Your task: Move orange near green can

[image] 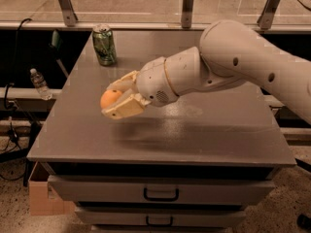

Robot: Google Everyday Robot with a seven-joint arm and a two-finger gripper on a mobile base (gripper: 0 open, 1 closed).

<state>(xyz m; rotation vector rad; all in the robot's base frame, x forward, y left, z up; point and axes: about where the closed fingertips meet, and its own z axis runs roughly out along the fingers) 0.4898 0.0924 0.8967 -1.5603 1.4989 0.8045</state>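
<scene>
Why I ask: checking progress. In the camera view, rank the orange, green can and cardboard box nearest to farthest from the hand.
The hand hangs over the left half of the table.
1. orange, held in the hand.
2. green can, far left corner of the table.
3. cardboard box, on the floor, lower left.

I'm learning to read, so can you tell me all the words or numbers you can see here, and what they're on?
Green can: pale markings, too blurred to read.
Water bottle, left of the table: label too small to read.
Gripper, above the table's left part, fingers closed on the orange: no writing on either.
No text here can be read.
</scene>
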